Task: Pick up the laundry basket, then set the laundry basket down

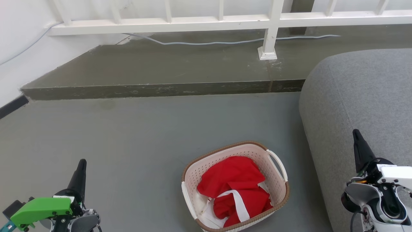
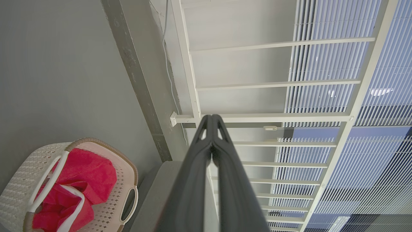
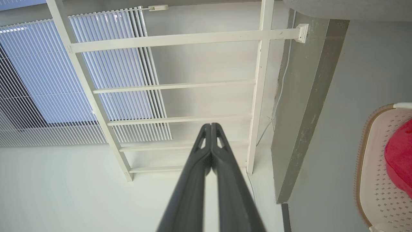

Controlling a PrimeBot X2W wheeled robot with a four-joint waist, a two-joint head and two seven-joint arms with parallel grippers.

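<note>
Laundry basket: the cream perforated laundry basket [image 1: 276, 188] with a brown woven-look rim stands upright on the grey floor [image 1: 135, 138], near the bottom edge of the head view, just beside the base of the grey sofa [image 1: 360, 93].
Contents: a red garment [image 1: 235, 180] with white straps lies bunched inside the basket, below the rim.
Handles: one white handle [image 1: 277, 164] arches over the side nearest the sofa; neither end effector touches it.
Left end effector: the left end effector [image 1: 81, 167] hangs over the floor, well apart from the basket, its fingers pressed together tip to tip and holding nothing, as the left wrist view shows [image 2: 211, 120].
Right end effector: the right end effector [image 1: 356, 135] sits in front of the sofa's front face, also clenched on nothing, clear of the basket [image 3: 211, 127].
Surroundings: beyond the floor rises a dark raised step [image 1: 161, 90], carrying a white railing [image 1: 270, 29] and a grey cable [image 1: 209, 42].
</note>
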